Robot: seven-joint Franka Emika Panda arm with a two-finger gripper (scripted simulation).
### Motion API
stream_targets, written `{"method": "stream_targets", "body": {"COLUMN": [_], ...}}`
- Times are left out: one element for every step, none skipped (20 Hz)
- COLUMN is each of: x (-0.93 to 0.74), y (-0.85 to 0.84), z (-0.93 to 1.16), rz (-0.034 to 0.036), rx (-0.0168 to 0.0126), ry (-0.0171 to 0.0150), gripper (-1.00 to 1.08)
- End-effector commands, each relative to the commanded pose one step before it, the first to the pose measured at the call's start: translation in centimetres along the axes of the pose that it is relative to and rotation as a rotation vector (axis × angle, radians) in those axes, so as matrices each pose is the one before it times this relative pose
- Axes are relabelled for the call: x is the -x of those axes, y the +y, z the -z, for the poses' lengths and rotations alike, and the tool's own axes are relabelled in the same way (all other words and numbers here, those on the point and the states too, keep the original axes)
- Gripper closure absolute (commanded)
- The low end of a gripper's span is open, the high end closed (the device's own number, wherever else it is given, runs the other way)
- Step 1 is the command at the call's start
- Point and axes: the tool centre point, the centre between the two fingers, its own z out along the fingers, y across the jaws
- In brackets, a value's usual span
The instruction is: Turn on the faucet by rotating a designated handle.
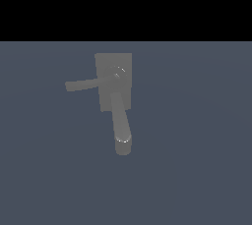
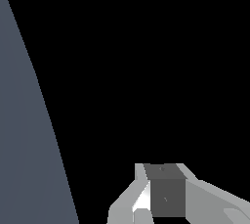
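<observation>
The matte grey faucet lies on the blue-grey floor in the exterior view. Its flat rectangular base carries a round hub. From the hub the thin handle points toward the exterior view's left, and its squared tip is free. The thick spout runs toward the camera. No arm or gripper shows in the exterior view. In the wrist view my gripper appears at the frame edge against black. Its fingers show no gap and hold nothing. The faucet is out of the wrist view.
Bare blue-grey floor surrounds the faucet on all sides in the exterior view. A wedge of the same floor shows in the wrist view; everything else there is black.
</observation>
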Motion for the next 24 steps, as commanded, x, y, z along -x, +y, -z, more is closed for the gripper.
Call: {"method": "stream_targets", "body": {"x": [-1.614,-0.675,-0.689,-0.704,-0.718,-0.733,-0.747,-0.762,-0.776,-0.791,-0.805,-0.820,-0.834,-0.849,-0.863,-0.878,-0.893,-0.907,-0.922,-0.937,-0.951,-0.966,-0.980,-0.996], "y": [-0.825,-0.354,-0.378,-0.402,-0.426,-0.450,-0.474,-0.499,-0.523,-0.548,-0.572,-0.597,-0.621,-0.645,-0.669,-0.693,-0.717,-0.740,-0.763,-0.786,-0.808,-0.830,-0.851,-0.872], "z": [1.570,0.613,0.615,0.617,0.619,0.621,0.622,0.624,0.625,0.626,0.627,0.627,0.628,0.628,0.629,0.628,0.628,0.628,0.627,0.626,0.624,0.623,0.620,0.618], "rz": [0.03954,0.01678,0.01731,0.01783,0.01833,0.01880,0.01926,0.01970,0.02011,0.02051,0.02087,0.02121,0.02154,0.02183,0.02209,0.02233,0.02255,0.02273,0.02288,0.02302,0.02311,0.02319,0.02323,0.02325], "rx": [0.06628,0.02448,0.02366,0.02282,0.02196,0.02108,0.02018,0.01927,0.01834,0.01740,0.01644,0.01547,0.01449,0.01350,0.01250,0.01149,0.01049,0.00947,0.00845,0.00744,0.00642,0.00541,0.00439,0.00339], "ry": [0.07227,0.02879,0.02906,0.02934,0.02962,0.02989,0.03016,0.03044,0.03070,0.03097,0.03124,0.03149,0.03175,0.03200,0.03225,0.03249,0.03274,0.03297,0.03320,0.03343,0.03364,0.03386,0.03406,0.03427], "gripper": [1.08,1.08,1.08,1.08,1.08,1.08,1.08,1.08,1.08,1.08,1.08,1.08,1.08,1.08,1.08,1.08,1.08,1.08,1.08,1.08,1.08,1.08,1.08,1.08]}}
